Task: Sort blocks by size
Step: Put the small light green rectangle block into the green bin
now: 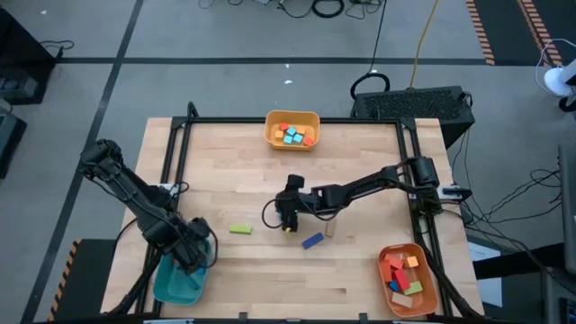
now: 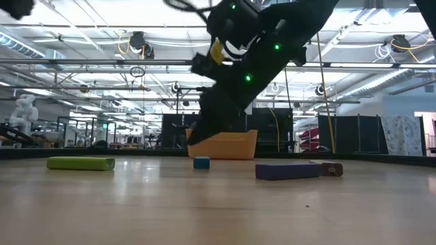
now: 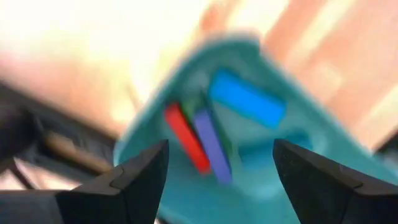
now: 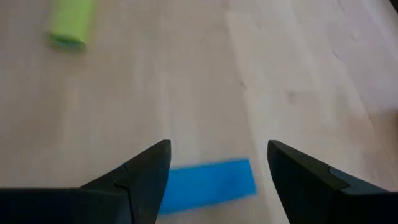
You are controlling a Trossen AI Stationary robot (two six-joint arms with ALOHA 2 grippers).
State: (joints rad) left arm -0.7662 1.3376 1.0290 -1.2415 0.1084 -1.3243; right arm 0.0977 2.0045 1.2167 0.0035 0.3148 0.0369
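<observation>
Right arm mid-table over the loose blocks, left arm moving over the teal tray.

I had the right gripper (image 4: 217,180) with fingers spread and nothing between them, hanging above the table (image 1: 360,171); a blue block (image 4: 208,185) lay flat just under and between its fingers, a green block (image 4: 71,23) well ahead of it. From the low camera a blue bar seen end-on, a dark blue bar (image 2: 286,170) and a tan piece (image 2: 332,169) sat on the wood below the arm. The left gripper (image 3: 217,180) was also spread and empty, over the teal tray (image 3: 149,137), which held red (image 3: 185,137), purple (image 3: 211,146) and blue (image 3: 245,99) bars. The far orange tray (image 1: 292,118) held small cubes; the near-right orange tray (image 1: 405,292) held more blocks.
</observation>
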